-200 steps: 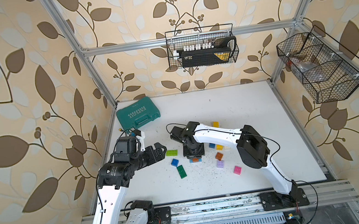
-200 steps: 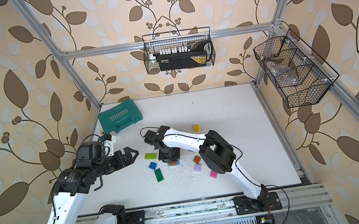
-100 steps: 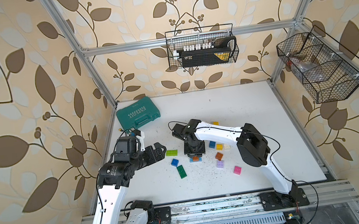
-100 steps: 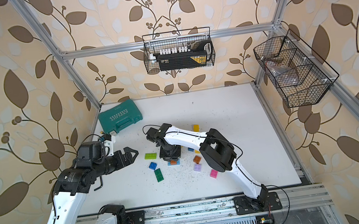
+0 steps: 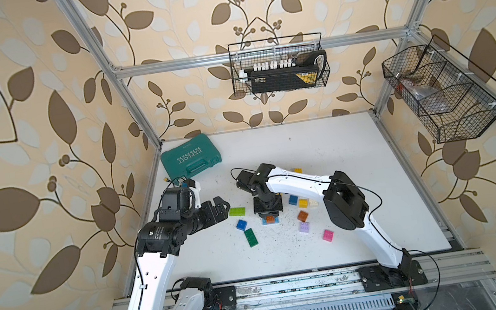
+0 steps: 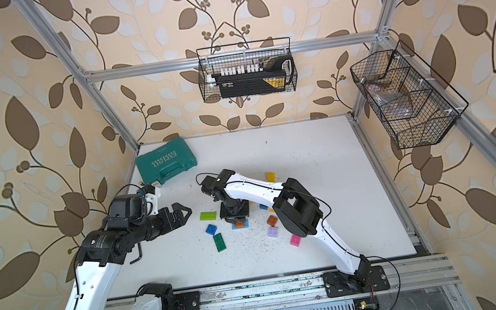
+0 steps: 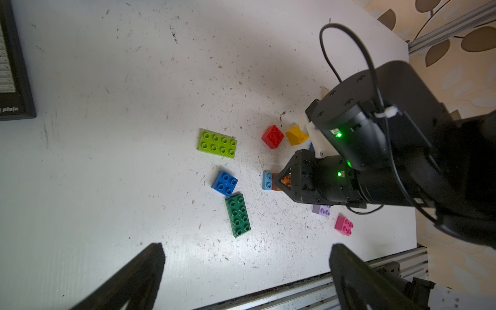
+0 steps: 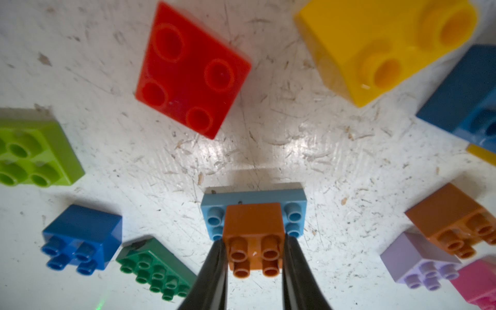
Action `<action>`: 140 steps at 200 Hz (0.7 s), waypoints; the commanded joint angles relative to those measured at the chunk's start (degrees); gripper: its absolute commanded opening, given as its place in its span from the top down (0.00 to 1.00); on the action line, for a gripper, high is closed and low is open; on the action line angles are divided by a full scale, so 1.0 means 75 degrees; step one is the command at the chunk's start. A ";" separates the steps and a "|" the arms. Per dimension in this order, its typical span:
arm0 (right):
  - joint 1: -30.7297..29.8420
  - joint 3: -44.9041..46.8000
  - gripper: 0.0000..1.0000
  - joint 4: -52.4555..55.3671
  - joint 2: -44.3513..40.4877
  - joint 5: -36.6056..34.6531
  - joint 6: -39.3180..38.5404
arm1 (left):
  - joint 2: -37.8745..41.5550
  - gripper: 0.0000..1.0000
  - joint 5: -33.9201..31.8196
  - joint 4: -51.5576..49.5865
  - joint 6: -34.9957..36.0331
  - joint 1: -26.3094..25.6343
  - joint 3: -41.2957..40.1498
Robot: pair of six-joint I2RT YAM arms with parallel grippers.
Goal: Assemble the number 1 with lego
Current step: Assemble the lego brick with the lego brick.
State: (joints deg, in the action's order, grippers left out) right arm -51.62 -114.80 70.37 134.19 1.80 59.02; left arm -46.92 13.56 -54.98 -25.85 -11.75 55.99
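My right gripper points straight down and is shut on a brown square lego brick, which sits on the middle of a light blue oblong brick lying on the table. In both top views this pair shows just under the gripper body. My left gripper hovers open and empty to the left of the bricks. Loose lego lies around: a lime oblong, a blue square, a dark green oblong, a red square, brown, lilac and pink.
A teal tool case lies at the back left of the white table. A black hex key lies by the left edge under my left arm. Wire baskets hang on the back wall and the right wall.
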 commanded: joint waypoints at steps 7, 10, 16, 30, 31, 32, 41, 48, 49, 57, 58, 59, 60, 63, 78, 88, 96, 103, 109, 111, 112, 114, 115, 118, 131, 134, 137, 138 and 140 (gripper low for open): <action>0.0085 0.0550 1.00 -0.0256 0.1485 -0.0324 -0.0321 | -0.0033 0.01 -0.0106 -0.0014 -0.0114 -0.0062 -0.0023; 0.0079 0.0550 1.00 -0.0248 0.1506 -0.0329 -0.0332 | -0.0037 0.01 -0.0098 -0.0016 -0.0112 -0.0062 -0.0023; 0.0105 0.0570 1.00 -0.0252 0.1517 -0.0334 -0.0355 | -0.0048 0.01 -0.0102 -0.0017 -0.0116 -0.0062 -0.0023; 0.0139 0.0619 1.00 -0.0254 0.1570 -0.0343 -0.0406 | -0.0082 0.01 -0.0100 -0.0023 -0.0116 -0.0062 -0.0023; 0.0141 0.0621 1.00 -0.0254 0.1577 -0.0339 -0.0412 | -0.0083 0.01 -0.0099 -0.0020 -0.0116 -0.0062 -0.0023; 0.0143 0.0622 1.00 -0.0254 0.1581 -0.0336 -0.0414 | -0.0078 0.01 -0.0104 -0.0018 -0.0116 -0.0062 -0.0023; 0.0166 0.0653 1.00 -0.0253 0.1595 -0.0366 -0.0428 | -0.0108 0.01 -0.0098 -0.0023 -0.0111 -0.0062 -0.0023; 0.0169 0.0679 1.00 -0.0254 0.1575 -0.0403 -0.0440 | -0.0125 0.01 -0.0106 -0.0023 -0.0116 -0.0062 -0.0023; 0.0180 0.0687 1.00 -0.0248 0.1580 -0.0409 -0.0440 | -0.0128 0.01 -0.0108 -0.0020 -0.0116 -0.0062 -0.0023; 0.0202 0.0717 1.00 -0.0242 0.1541 -0.0465 -0.0440 | -0.0143 0.01 -0.0119 -0.0028 -0.0116 -0.0057 -0.0016; 0.0208 0.0729 1.00 -0.0242 0.1534 -0.0482 -0.0440 | -0.0143 0.01 -0.0114 -0.0028 -0.0116 -0.0060 -0.0014; 0.0211 0.0729 1.00 -0.0242 0.1530 -0.0496 -0.0440 | -0.0149 0.01 -0.0117 -0.0028 -0.0116 -0.0061 -0.0013; 0.0213 0.0735 1.00 -0.0242 0.1522 -0.0503 -0.0440 | -0.0158 0.01 -0.0113 -0.0029 -0.0116 -0.0062 -0.0006; 0.0221 0.0759 1.00 -0.0248 0.1490 -0.0528 -0.0437 | -0.0155 0.01 -0.0120 -0.0029 -0.0113 -0.0062 -0.0010; 0.0288 0.0994 1.00 -0.0285 0.1272 -0.0683 -0.0429 | -0.0178 0.01 -0.0111 -0.0034 -0.0116 -0.0062 -0.0011; 0.0343 0.1258 1.00 -0.0368 0.1069 -0.0761 -0.0411 | -0.0180 0.01 -0.0125 -0.0046 -0.0116 -0.0062 -0.0012; 0.0393 0.1516 1.00 -0.0461 0.0859 -0.0838 -0.0394 | -0.0190 0.01 -0.0131 -0.0041 -0.0116 -0.0062 -0.0004; 0.0429 0.1772 1.00 -0.0552 0.0672 -0.0891 -0.0372 | -0.0202 0.01 -0.0127 -0.0041 -0.0123 -0.0062 -0.0012; 0.0454 0.1983 1.00 -0.0639 0.0519 -0.0916 -0.0370 | -0.0213 0.01 -0.0130 -0.0042 -0.0125 -0.0062 -0.0011; 0.0467 0.2036 1.00 -0.0660 0.0468 -0.0919 -0.0364 | -0.0213 0.01 -0.0135 -0.0047 -0.0127 -0.0062 -0.0006; 0.0470 0.2080 1.00 -0.0674 0.0441 -0.0926 -0.0361 | -0.0213 0.01 -0.0128 -0.0043 -0.0122 -0.0062 -0.0003; 0.0471 0.2148 1.00 -0.0698 0.0396 -0.0930 -0.0359 | -0.0222 0.01 -0.0140 -0.0041 -0.0124 -0.0062 0.0002; 0.0472 0.2183 1.00 -0.0705 0.0387 -0.0937 -0.0364 | -0.0224 0.01 -0.0136 -0.0041 -0.0126 -0.0062 -0.0005; 0.0482 0.2269 1.00 -0.0730 0.0319 -0.0957 -0.0359 | -0.0225 0.01 -0.0133 -0.0046 -0.0128 -0.0062 -0.0008; 0.0495 0.2529 1.00 -0.0782 0.0074 -0.1078 -0.0379 | -0.0248 0.01 -0.0146 -0.0052 -0.0128 -0.0062 0.0001; 0.0495 0.2559 1.00 -0.0774 0.0041 -0.1102 -0.0387 | -0.0248 0.01 -0.0150 -0.0058 -0.0125 -0.0062 0.0000; 0.0495 0.2612 1.00 -0.0777 0.0003 -0.1123 -0.0391 | -0.0254 0.01 -0.0154 -0.0064 -0.0126 -0.0062 0.0000; 0.0495 0.2620 1.00 -0.0779 -0.0009 -0.1127 -0.0398 | -0.0257 0.01 -0.0155 -0.0064 -0.0127 -0.0062 0.0000; 0.0495 0.2643 1.00 -0.0772 -0.0027 -0.1139 -0.0409 | -0.0259 0.01 -0.0156 -0.0064 -0.0128 -0.0062 0.0000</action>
State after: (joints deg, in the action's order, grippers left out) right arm -49.47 -103.42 63.86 127.35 1.74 56.71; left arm -48.64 13.50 -55.18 -26.00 -11.75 55.99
